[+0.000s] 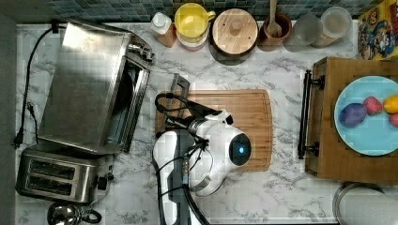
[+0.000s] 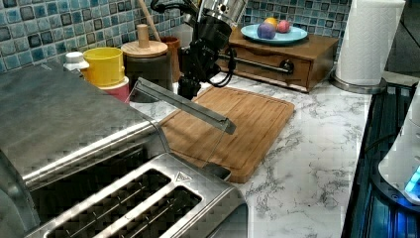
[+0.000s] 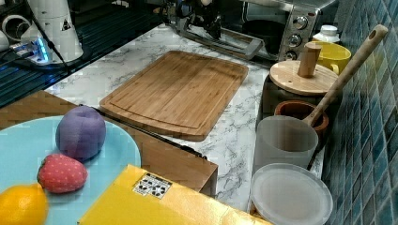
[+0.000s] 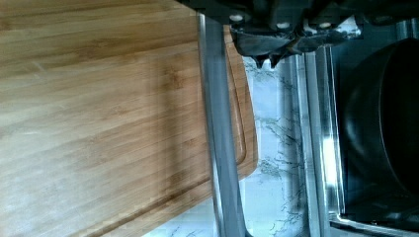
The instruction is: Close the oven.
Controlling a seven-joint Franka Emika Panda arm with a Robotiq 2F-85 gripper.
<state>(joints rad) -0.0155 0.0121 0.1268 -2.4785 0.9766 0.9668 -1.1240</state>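
End effector (image 2: pixel 189 89) sits low at the far end of the oven door handle (image 2: pixel 185 104) in the left view, black fingers just beside or touching the bar; cannot tell which, but the fingers are nearly closed. In the wrist view the handle (image 4: pixel 220 148) runs across the frame under the end effector (image 4: pixel 267 59), over the cutting board (image 4: pixel 99 123) edge. Oven (image 1: pixel 89 86) is at the top view's left on the marble counter (image 1: pixel 281 187), door (image 2: pixel 198 134) hanging partly open, tilted out toward the board (image 1: pixel 248 126). A dark pan (image 4: pixel 385 118) sits inside the oven. 2-slot toaster (image 1: pixel 58 173) stands just beside the oven. Wooden box (image 1: pixel 347 154) with a blue plate (image 1: pixel 371 136) of fruit is at the top view's right.
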